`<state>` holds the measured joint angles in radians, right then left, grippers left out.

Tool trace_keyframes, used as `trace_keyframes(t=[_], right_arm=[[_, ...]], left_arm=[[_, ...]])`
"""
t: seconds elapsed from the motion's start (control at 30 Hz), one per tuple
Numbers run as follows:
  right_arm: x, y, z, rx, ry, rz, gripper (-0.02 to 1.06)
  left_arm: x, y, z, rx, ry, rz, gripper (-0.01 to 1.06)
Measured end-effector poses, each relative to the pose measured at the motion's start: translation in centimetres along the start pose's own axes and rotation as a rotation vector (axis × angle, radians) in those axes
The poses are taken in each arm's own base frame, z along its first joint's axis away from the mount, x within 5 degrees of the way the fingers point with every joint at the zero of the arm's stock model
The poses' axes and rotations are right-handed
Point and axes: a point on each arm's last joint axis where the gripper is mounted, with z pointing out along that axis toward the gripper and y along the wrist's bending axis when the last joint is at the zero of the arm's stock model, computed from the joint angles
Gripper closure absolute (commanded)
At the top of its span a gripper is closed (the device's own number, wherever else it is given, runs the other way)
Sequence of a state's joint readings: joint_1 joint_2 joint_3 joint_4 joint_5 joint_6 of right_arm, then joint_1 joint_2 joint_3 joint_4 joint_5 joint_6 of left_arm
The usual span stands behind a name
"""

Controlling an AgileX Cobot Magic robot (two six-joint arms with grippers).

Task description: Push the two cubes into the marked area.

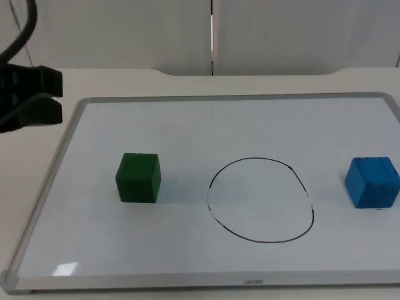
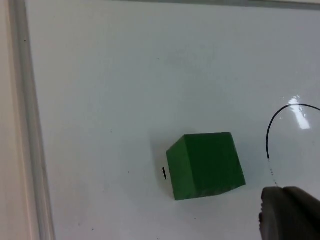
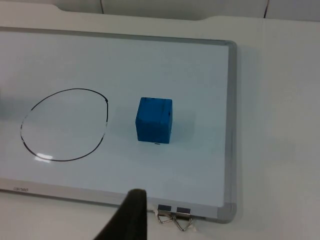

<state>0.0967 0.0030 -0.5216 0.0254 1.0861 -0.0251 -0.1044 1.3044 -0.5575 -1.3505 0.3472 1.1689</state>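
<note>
A whiteboard (image 1: 206,125) with a metal frame lies flat on the white table (image 1: 281,80), and a hand-drawn black circle (image 1: 260,200) on it marks the target area; nothing lies inside the circle. The green cube (image 1: 138,178) sits on the board to the left of the circle, apart from its line, and the blue cube (image 1: 372,182) sits on the board to the right of the circle, also clear of the line and near the board's right frame. The left gripper (image 1: 44,94) hangs above the board's far left corner, well apart from the green cube, its two black fingers closed together. Of the right gripper, one dark fingertip (image 3: 131,217) shows near the board's near edge, beside two binder clips (image 3: 174,216); whether it is spread or closed cannot be told.
</note>
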Motion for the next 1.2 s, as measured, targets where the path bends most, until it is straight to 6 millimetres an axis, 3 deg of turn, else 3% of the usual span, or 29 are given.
trace_keyframes(t=[0.23,0.53,0.8,1.2], right_arm=[[0.0,0.0,0.0,0.0,0.0,0.0,-0.01],[0.0,0.0,0.0,0.0,0.0,0.0,-0.01],[0.0,0.0,0.0,0.0,0.0,0.0,-0.01],[0.0,0.0,0.0,0.0,0.0,0.0,-0.01]], left_arm=[[-0.4,0.6,2.1,0.003,0.055,-0.019,1.05],[0.6,1.4,5.0,0.03,0.119,-0.056,1.05],[0.1,1.6,6.0,0.048,0.104,-0.065,1.05],[0.4,2.9,9.5,0.031,0.163,-0.104,1.05]])
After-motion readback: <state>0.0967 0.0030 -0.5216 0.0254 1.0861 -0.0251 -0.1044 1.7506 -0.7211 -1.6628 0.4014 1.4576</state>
